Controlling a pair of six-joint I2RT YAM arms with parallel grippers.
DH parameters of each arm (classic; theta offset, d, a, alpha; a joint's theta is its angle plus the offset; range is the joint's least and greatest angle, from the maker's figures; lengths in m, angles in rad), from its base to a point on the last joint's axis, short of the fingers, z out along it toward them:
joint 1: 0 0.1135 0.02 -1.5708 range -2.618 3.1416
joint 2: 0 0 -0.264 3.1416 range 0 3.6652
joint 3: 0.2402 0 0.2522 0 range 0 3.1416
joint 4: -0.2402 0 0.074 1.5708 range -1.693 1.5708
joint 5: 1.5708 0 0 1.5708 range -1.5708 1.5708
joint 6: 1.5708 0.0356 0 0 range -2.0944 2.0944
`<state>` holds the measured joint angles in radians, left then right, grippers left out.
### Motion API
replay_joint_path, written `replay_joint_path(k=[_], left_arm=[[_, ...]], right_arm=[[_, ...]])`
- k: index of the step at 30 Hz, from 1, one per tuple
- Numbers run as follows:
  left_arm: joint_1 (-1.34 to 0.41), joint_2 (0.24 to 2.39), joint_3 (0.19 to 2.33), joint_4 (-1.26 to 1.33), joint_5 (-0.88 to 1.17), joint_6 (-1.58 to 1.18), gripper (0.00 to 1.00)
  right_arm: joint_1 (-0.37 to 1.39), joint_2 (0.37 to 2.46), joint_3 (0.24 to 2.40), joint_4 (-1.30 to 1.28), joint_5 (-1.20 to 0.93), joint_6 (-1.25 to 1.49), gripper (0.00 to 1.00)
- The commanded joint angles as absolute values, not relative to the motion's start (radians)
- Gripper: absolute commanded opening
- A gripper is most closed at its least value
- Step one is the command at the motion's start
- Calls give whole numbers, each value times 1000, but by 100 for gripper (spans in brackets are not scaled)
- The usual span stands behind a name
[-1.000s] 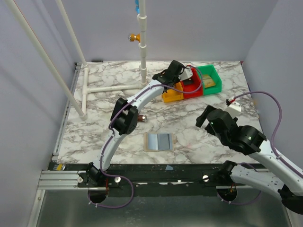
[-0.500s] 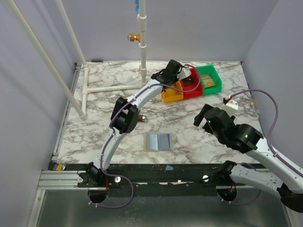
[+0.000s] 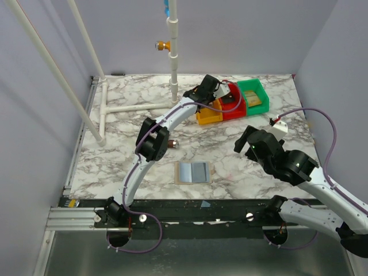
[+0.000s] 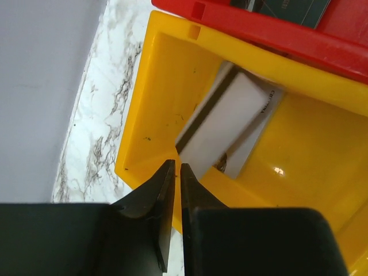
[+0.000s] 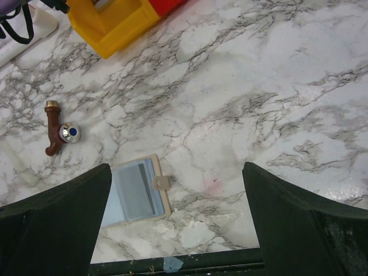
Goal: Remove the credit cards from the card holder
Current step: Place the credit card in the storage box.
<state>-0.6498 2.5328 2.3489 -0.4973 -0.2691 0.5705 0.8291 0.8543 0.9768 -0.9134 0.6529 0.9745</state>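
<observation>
The card holder (image 3: 193, 172) lies flat and open near the table's front middle: grey-blue inside with a tan edge and a small tab; it also shows in the right wrist view (image 5: 135, 191). My left gripper (image 3: 217, 96) is shut and empty, its fingertips (image 4: 177, 172) over the near wall of the yellow bin (image 4: 167, 115), which holds a white card (image 4: 221, 123). My right gripper (image 3: 248, 141) is open and empty above bare marble, to the right of the holder, which sits by its left finger (image 5: 52, 224).
The yellow bin (image 3: 209, 115), a red bin (image 3: 233, 104) and a green bin (image 3: 255, 95) stand in a row at the back right. A small brass fitting (image 3: 173, 143) lies left of centre. White pipes (image 3: 138, 107) stand at the back left.
My right gripper has moved slightly left and toward the back. My left gripper stays over the yellow bin, shifted slightly down.
</observation>
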Motion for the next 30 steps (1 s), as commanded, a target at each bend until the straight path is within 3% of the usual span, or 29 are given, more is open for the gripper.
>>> replay_joint_path(k=[1,17,24,27,30], left_arm=[[-632,2548,2380,-504,-253,555,13],[-630,2446,2391,-540,-221,490,17],[-638,2321,2353,-592,-170,404,35],[-646,2262,2300,-597,-169,369,53],[-655,2208,2254,-617,-161,323,83]], right_arm=[[824,850,971,-899,647,966,100],[824,862,970,-876,617,946,100],[825,860,960,-852,608,935,100],[825,862,954,-839,603,930,100],[825,863,946,-826,594,927,100]])
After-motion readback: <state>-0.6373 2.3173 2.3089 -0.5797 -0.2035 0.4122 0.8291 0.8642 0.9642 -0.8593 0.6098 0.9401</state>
